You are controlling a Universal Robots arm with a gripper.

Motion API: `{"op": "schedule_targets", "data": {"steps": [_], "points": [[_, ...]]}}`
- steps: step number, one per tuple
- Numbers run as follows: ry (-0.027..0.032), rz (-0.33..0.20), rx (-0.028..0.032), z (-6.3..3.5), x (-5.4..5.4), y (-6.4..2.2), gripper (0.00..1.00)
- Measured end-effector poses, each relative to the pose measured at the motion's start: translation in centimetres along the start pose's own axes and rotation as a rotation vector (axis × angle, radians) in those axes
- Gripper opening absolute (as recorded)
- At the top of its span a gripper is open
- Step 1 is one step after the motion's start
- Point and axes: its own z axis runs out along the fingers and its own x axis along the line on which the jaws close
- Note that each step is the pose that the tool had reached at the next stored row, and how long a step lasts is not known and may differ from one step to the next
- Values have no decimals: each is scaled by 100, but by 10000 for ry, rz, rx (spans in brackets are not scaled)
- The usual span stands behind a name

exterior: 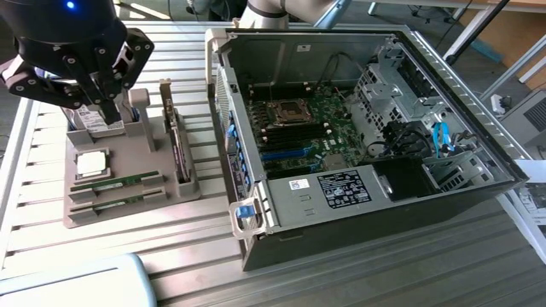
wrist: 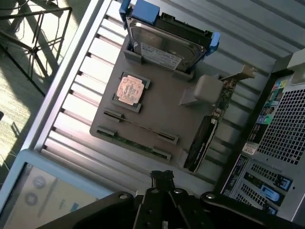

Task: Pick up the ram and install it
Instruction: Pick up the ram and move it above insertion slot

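Note:
Two ram sticks lie on edge in slots at the near end of a grey holder tray (exterior: 128,163): one ram stick (exterior: 115,184) and a second ram stick (exterior: 114,205) beside it. In the wrist view they are the thin ram stick (wrist: 139,125) and the green ram stick (wrist: 134,143). My black gripper (exterior: 109,119) hangs over the tray's far end, above the hard drive (exterior: 92,120), well above the sticks. Its fingers meet at the tip, and the gripper (wrist: 162,175) is shut on nothing. The motherboard's memory slots (exterior: 295,135) lie inside the open computer case (exterior: 358,128).
The tray also holds a square processor chip (exterior: 91,164) and an upright expansion card (exterior: 175,144). In the wrist view the hard drive (wrist: 167,45), the chip (wrist: 129,89) and the card (wrist: 205,138) show. A pale tablet-like device (exterior: 77,284) lies at the slatted table's near corner.

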Motion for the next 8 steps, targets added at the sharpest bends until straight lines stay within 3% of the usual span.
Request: {"op": "schedule_targets", "data": {"steps": [8], "points": [[25, -1973, -53, 15, 0, 0, 10]]}}
